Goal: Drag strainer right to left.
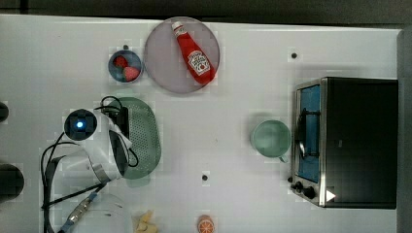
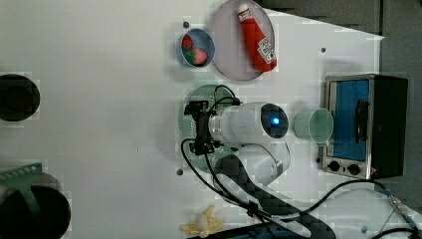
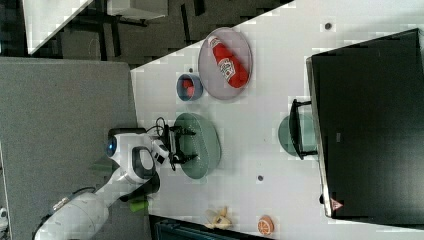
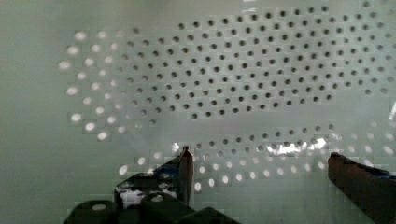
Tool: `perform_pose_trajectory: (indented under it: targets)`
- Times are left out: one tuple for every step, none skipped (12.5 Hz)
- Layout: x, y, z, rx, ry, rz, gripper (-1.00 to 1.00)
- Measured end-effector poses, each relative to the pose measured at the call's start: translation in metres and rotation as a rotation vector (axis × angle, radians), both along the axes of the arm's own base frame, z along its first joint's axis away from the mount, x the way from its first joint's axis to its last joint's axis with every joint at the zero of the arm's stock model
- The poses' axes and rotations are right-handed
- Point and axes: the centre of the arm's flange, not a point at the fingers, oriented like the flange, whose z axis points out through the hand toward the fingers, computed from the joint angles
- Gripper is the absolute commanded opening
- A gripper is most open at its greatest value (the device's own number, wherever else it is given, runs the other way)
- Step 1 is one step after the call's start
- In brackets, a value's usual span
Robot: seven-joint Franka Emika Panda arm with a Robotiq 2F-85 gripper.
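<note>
Overhead, white table (image 1: 233, 97) with black toaster oven (image 1: 359, 141) at the top view's right. Grey-pink plate (image 1: 163, 63) near the far edge, ketchup bottle (image 1: 195, 54) lying on it; small blue bowl (image 1: 125, 66) of strawberries just beside. Sage-green strainer (image 1: 145, 138) at the top view's left of centre, half covered by the white arm (image 1: 102, 150). Pale-green cup (image 1: 270, 138) well apart, beside the oven. From the right view: gripper (image 3: 182, 145) over the strainer's basin, fingers spread wide. Wrist view: perforated strainer floor (image 4: 233, 79) close up, both fingertips (image 4: 187, 163) far apart, possibly touching the plastic, hard to say. Nothing held.
</note>
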Motion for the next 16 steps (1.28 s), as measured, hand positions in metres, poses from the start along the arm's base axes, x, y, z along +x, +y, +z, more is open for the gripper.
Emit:
perform_pose_trajectory:
  targets:
    - [0.007, 0.007, -0.002, 0.007, -0.005, -0.024, 1.0]
    - [0.011, 0.014, -0.005, 0.01, -0.011, -0.039, 1.0]
    - [0.008, 0.02, -0.006, 0.01, -0.009, -0.041, 1.0]
    - [0.003, 0.028, -0.006, 0.013, -0.002, -0.048, 1.0]
    - [0.001, 0.036, -0.007, 0.018, 0.004, -0.06, 1.0]
    - [0.003, 0.045, -0.006, 0.035, 0.002, -0.079, 1.0]
    - [0.002, 0.052, -0.004, 0.042, -0.001, -0.074, 1.0]
    - [0.001, 0.059, -0.003, 0.041, -0.006, -0.061, 1.0]
    - [-0.001, 0.064, -0.002, 0.042, -0.001, -0.065, 1.0]
    - [-0.004, 0.069, -0.003, 0.037, 0.018, -0.062, 1.0]
    - [-0.005, 0.076, -0.006, 0.037, 0.02, -0.053, 1.0]
    - [-0.003, 0.087, -0.007, 0.05, 0.017, -0.042, 1.0]
    - [-0.003, 0.097, -0.005, 0.067, 0.017, -0.044, 1.0]
    - [-0.005, 0.106, -0.002, 0.077, 0.011, -0.036, 1.0]
    - [-0.008, 0.113, 0.0, 0.085, -0.001, -0.028, 1.0]
    - [-0.011, 0.116, 0.0, 0.09, -0.003, -0.033, 1.0]
